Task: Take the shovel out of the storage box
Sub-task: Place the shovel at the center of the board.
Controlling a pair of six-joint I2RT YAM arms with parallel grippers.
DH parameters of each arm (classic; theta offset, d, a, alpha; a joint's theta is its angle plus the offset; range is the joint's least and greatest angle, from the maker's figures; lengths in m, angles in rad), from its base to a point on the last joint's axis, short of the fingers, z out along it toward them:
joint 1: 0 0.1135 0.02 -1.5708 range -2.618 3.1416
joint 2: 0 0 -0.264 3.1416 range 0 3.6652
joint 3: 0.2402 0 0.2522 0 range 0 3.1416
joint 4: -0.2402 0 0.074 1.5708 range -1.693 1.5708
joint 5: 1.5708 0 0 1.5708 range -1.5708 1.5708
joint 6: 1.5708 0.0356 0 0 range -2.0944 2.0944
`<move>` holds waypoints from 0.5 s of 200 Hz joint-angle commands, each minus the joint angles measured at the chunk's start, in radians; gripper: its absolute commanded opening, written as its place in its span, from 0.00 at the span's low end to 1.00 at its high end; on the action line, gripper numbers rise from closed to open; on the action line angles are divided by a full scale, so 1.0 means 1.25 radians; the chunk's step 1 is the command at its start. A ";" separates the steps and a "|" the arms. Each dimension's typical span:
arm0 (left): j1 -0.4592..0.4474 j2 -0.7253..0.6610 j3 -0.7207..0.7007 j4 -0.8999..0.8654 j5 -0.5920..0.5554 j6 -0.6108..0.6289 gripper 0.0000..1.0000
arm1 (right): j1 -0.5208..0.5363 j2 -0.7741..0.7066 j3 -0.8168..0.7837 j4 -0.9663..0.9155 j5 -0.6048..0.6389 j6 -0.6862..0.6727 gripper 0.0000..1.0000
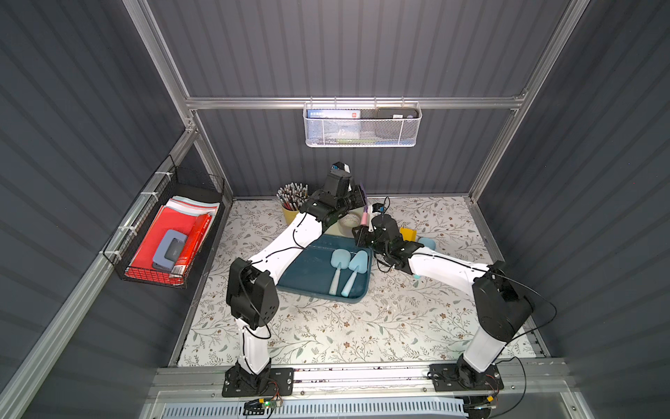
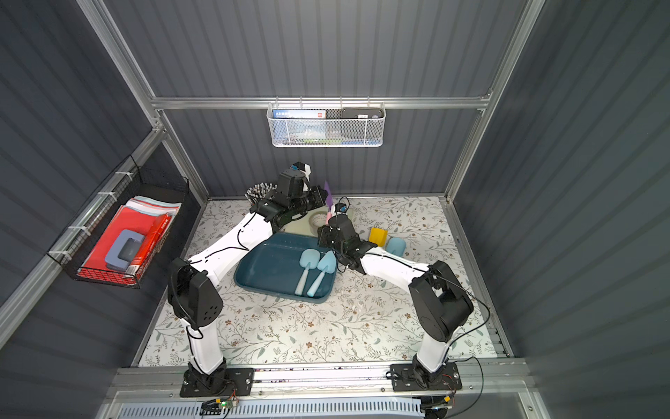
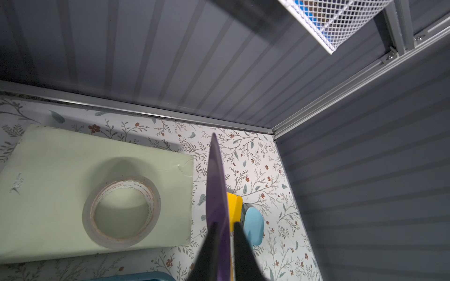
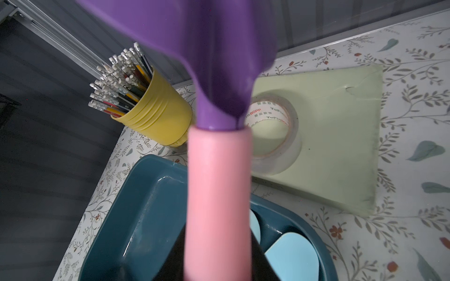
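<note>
R gripper (image 4: 218, 243) grips shovel (image 4: 214, 73); tape (image 4: 272, 115) reads "BOPP", "YuPl".

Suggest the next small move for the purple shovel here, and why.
Probably back the left gripper off the purple shovel: a gap shows beside its blade, and the right gripper is shut on the pink handle, so that arm can carry it alone.

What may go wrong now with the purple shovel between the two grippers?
1. The left gripper has its jaws slightly apart around the blade of the purple plastic shovel with pink handle, so the right gripper alone grips it, by the handle; it may tilt or slip.
2. If dropped, it may land in the dark teal plastic storage box below.
</note>
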 commanded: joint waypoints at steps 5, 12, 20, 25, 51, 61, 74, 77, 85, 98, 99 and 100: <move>0.009 -0.051 0.002 0.003 -0.056 0.018 0.76 | -0.009 -0.082 -0.043 0.002 -0.030 0.017 0.00; 0.014 -0.068 -0.003 0.014 -0.078 0.019 0.89 | -0.025 -0.109 -0.074 0.016 -0.051 0.038 0.00; 0.019 -0.089 -0.014 0.030 -0.100 0.021 0.99 | -0.049 -0.146 -0.117 0.041 -0.075 0.068 0.00; 0.025 -0.101 -0.023 0.041 -0.109 0.023 0.99 | -0.068 -0.172 -0.145 0.055 -0.089 0.087 0.00; 0.067 -0.158 -0.078 0.092 -0.115 0.023 0.99 | -0.173 -0.327 -0.259 0.048 -0.113 0.140 0.00; 0.081 -0.164 -0.092 0.097 -0.108 0.021 0.99 | -0.208 -0.392 -0.281 -0.004 -0.097 0.146 0.00; 0.091 -0.164 -0.105 0.097 -0.098 0.018 1.00 | -0.239 -0.484 -0.310 -0.073 -0.039 0.142 0.00; 0.092 -0.162 -0.109 0.099 -0.096 0.017 0.99 | -0.245 -0.500 -0.314 -0.092 -0.025 0.141 0.01; 0.093 -0.158 -0.120 0.105 -0.087 0.013 0.99 | -0.259 -0.537 -0.309 -0.164 0.025 0.143 0.02; 0.093 -0.149 -0.139 0.122 -0.062 0.003 0.99 | -0.275 -0.562 -0.266 -0.356 0.121 0.181 0.02; 0.093 -0.148 -0.139 0.124 -0.060 0.002 0.99 | -0.276 -0.563 -0.264 -0.366 0.123 0.181 0.02; 0.093 -0.147 -0.140 0.125 -0.058 0.001 0.99 | -0.277 -0.564 -0.262 -0.374 0.126 0.179 0.02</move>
